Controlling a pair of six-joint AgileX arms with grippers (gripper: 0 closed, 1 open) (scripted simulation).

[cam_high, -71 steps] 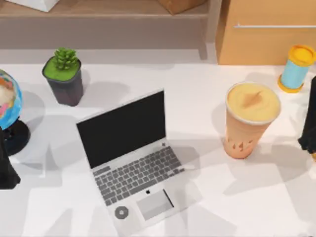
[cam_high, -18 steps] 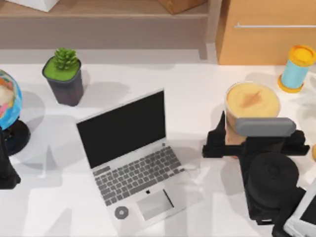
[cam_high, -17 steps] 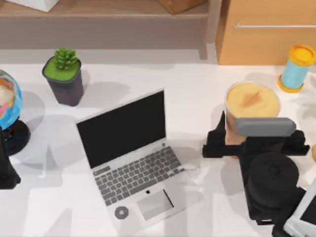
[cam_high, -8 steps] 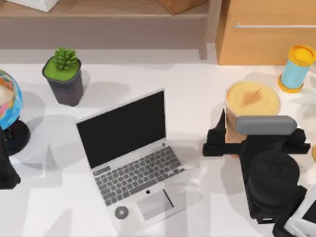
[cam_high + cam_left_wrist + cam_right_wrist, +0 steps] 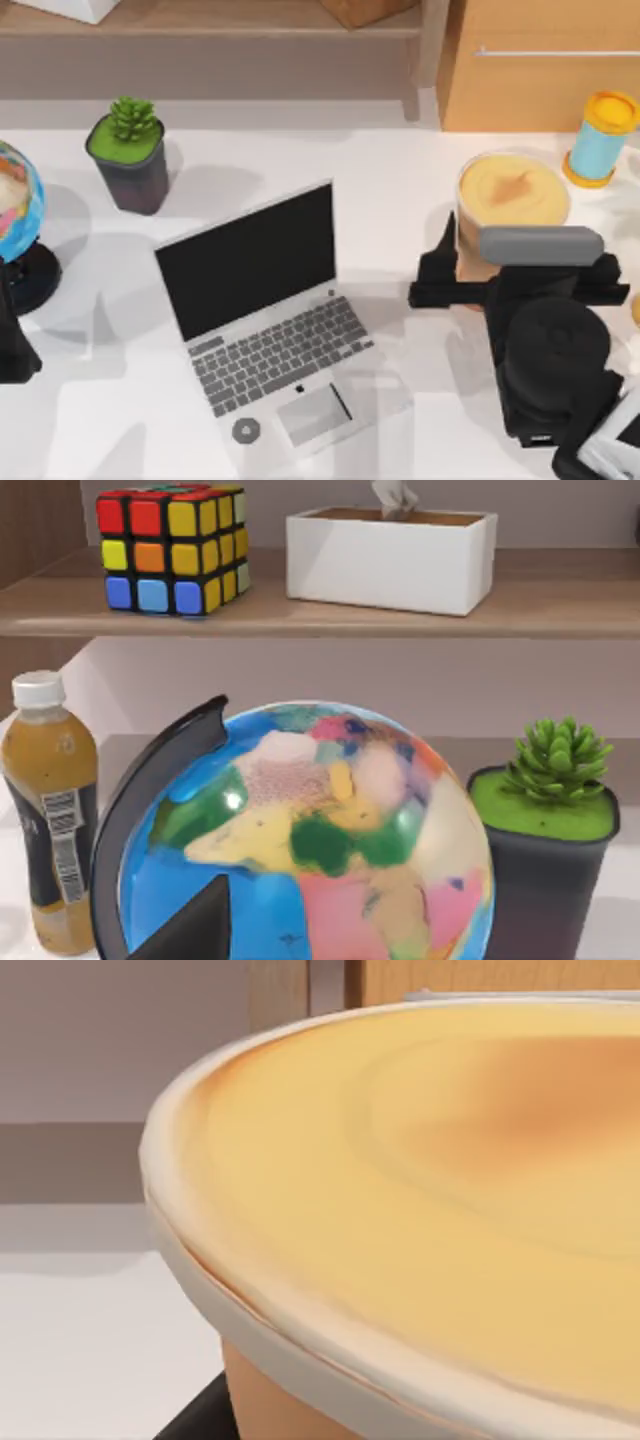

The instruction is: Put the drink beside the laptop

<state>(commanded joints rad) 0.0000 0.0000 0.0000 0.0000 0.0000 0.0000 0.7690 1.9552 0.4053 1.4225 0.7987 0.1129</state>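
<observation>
The drink (image 5: 513,190), a tapered clear cup of peach-orange liquid with a creamy top, stands at the table's right. My right gripper (image 5: 520,275) is shut on the drink, with one black finger on each side of the cup wall. In the right wrist view the drink's rim and top (image 5: 450,1190) are very close. The open silver-grey laptop (image 5: 265,310) sits in the middle of the table, a hand's width left of the cup. My left gripper (image 5: 12,340) is parked at the table's left edge.
A potted succulent (image 5: 130,160) and a globe (image 5: 15,215) stand left of the laptop. A blue cylinder with yellow ends (image 5: 600,138) is behind the drink, by a wooden cabinet (image 5: 540,70). The left wrist view has the globe (image 5: 300,830), a bottle (image 5: 50,810) and shelf items.
My right arm came in from the right and its fingers closed around the drink. Over the last second the cup and gripper rose slightly. The left arm stayed put.
</observation>
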